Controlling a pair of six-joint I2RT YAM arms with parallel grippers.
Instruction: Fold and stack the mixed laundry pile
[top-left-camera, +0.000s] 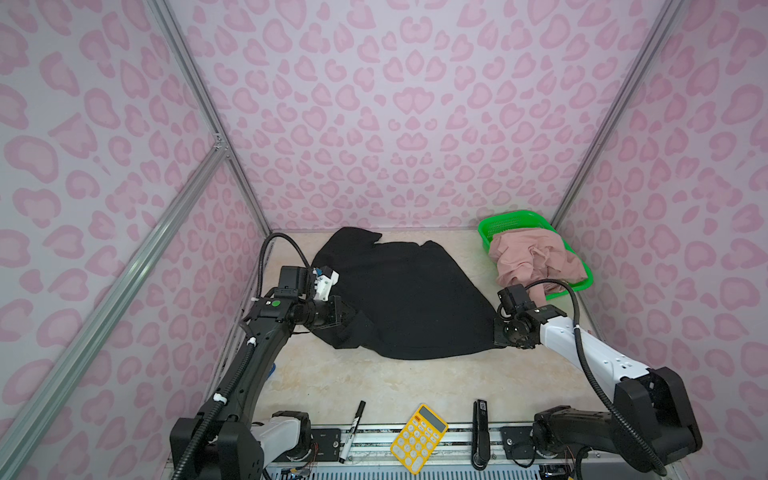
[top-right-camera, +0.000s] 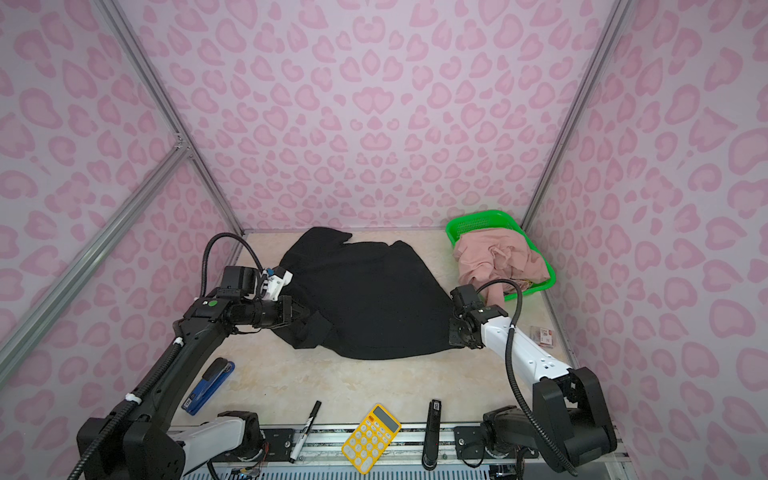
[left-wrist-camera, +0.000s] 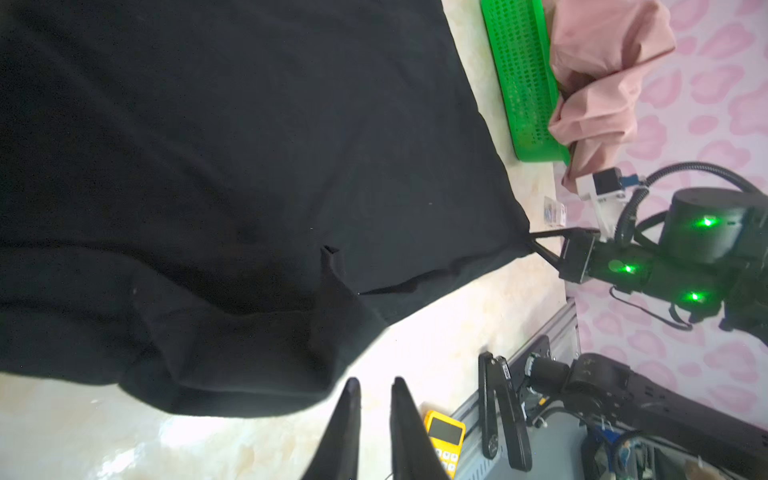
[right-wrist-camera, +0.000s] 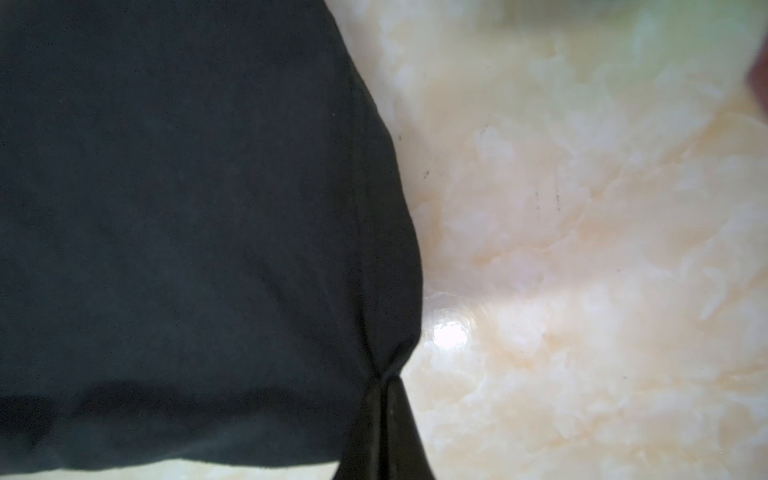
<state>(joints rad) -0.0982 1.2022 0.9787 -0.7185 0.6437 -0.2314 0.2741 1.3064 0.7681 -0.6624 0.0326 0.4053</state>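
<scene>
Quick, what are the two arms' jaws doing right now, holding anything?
Left gripper: jaws slightly open, holding nothing.
Right gripper: jaws shut on a corner of the black garment.

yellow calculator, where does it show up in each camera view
Top view: the yellow calculator sits low in the centre of the picture.
Top view: same spot, a little further left in the picture.
Left wrist: partly hidden behind one finger of the left gripper.
Right wrist: not in it.
Shared landmark: the black garment, seen in all four views.
</scene>
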